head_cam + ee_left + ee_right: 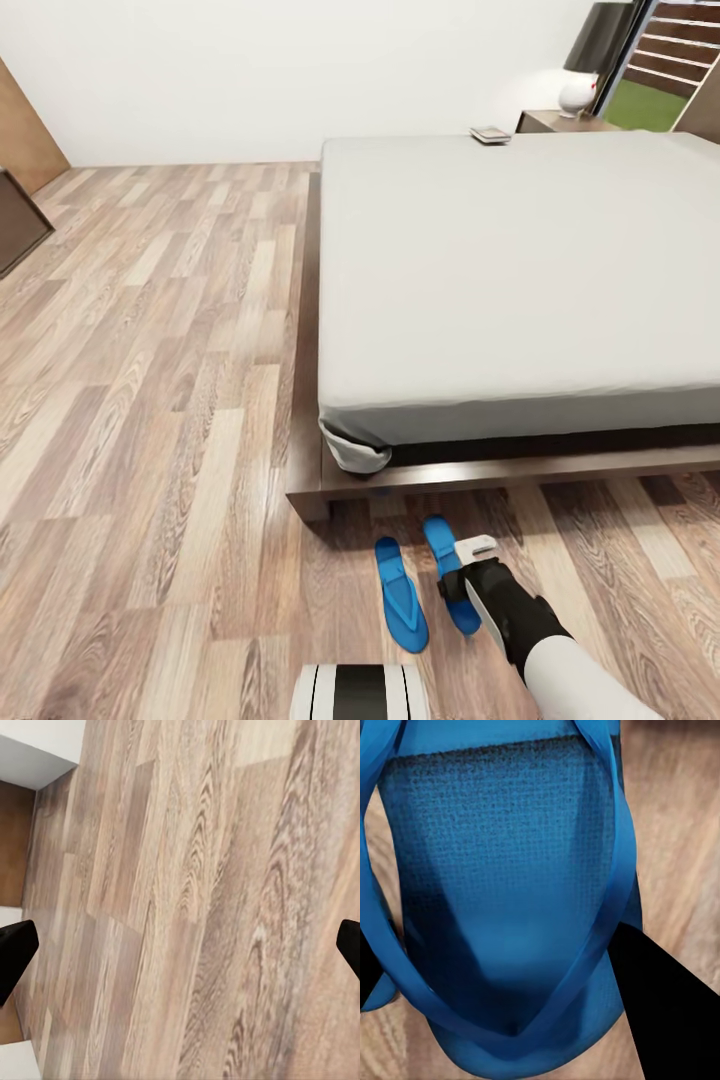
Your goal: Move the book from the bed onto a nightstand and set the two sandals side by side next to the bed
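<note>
Two sandals (420,580) — one book (490,134)

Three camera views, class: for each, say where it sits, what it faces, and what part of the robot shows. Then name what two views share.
Head view: on the robot's head, looking forward and down at the bed, the floor, and two sandals; the right arm and right hand show over the right sandal, beside the left sandal.
Left wrist view: near the left hand, facing bare floor; dark fingertips at both edges.
Right wrist view: near the right hand, close above the right sandal; two dark fingers show.
Shared: head and right wrist views both show the right sandal.
</note>
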Robot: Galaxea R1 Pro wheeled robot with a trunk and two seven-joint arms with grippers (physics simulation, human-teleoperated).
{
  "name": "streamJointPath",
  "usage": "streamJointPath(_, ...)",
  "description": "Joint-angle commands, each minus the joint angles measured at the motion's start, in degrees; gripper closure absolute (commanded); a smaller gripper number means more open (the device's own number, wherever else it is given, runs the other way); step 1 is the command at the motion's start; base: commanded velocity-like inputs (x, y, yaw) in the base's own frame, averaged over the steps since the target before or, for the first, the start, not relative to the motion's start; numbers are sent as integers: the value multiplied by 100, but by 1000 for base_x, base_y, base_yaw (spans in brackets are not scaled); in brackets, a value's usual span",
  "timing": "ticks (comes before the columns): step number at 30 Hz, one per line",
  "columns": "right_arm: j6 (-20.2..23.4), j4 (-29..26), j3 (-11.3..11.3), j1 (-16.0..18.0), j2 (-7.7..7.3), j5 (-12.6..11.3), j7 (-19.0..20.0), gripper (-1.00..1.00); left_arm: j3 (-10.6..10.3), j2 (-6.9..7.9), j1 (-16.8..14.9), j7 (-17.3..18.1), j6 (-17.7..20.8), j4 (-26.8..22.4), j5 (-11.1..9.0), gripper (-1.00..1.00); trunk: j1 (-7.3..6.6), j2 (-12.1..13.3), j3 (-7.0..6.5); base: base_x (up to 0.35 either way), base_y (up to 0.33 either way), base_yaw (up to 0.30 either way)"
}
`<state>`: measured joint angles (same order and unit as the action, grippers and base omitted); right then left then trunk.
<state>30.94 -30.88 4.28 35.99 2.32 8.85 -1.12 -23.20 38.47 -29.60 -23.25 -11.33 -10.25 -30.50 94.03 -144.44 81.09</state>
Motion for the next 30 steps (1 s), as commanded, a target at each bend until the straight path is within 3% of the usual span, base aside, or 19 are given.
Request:
streamJointPath(1, 36, -5, 21, 30, 14, 23, -17, 100, -50, 4, -2, -24, -17, -3, -53, -100, 1, -3, 27, 0, 0, 0)
streamJointPath(10, 35, 273, 21, 298, 95, 31, -19, 100, -53, 2, -2, -30, -18, -3, -53, -100, 24, -15, 226, 0, 0, 0)
streamJointPath(27, 35, 548, 14, 701, 100, 29, -20, 100, -62, 5, -2, -35, -18, -1, -53, -100, 68, -38, 603, 0, 0, 0)
streamJointPath(30, 35, 559, 13, 728, 101, 29, -20, 100, -62, 3, -2, -37, -18, 0, -51, -100, 68, -38, 603, 0, 0, 0)
